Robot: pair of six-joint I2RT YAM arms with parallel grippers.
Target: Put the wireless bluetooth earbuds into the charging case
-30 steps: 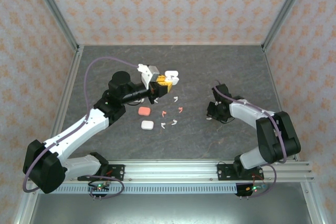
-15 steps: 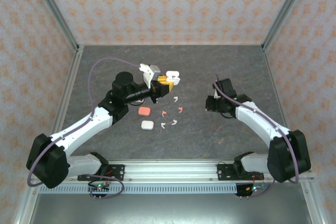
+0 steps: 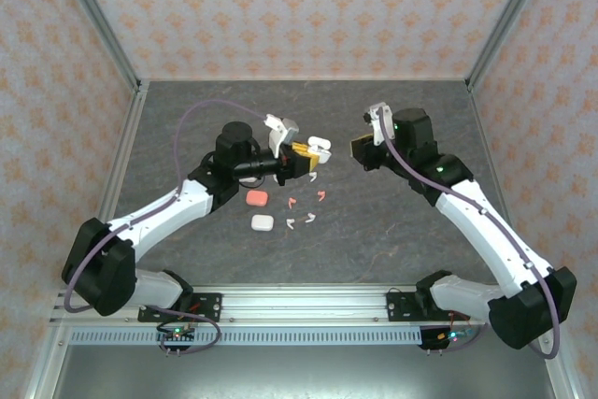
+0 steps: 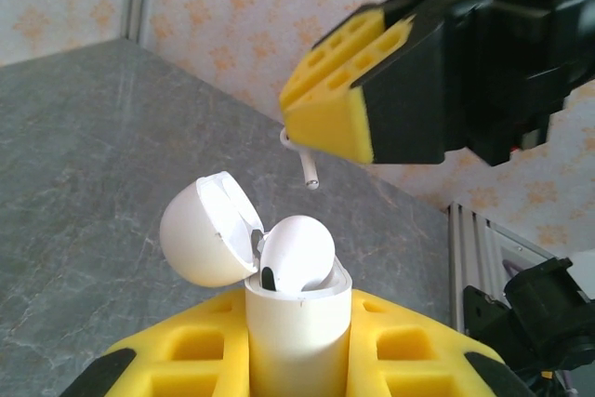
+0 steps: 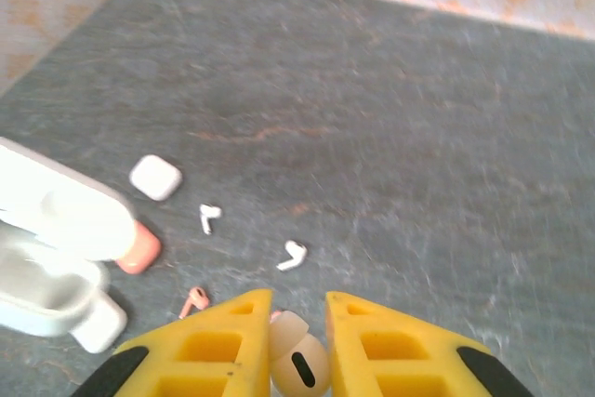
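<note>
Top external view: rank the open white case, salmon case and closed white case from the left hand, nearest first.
1. Open white case, gripped in the left hand.
2. Salmon case, lower left of the hand in view.
3. Closed white case, lower still, just past the salmon one.

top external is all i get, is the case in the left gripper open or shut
Observer: Open. In the left wrist view the white case stands upright in the left gripper, its lid flipped back.
Operator: anything in it yet
Observer: Yes, one white earbud sits inside.
Operator: right gripper got one
Observer: Yes. In the right wrist view the right gripper is shut on a second white earbud.
</note>
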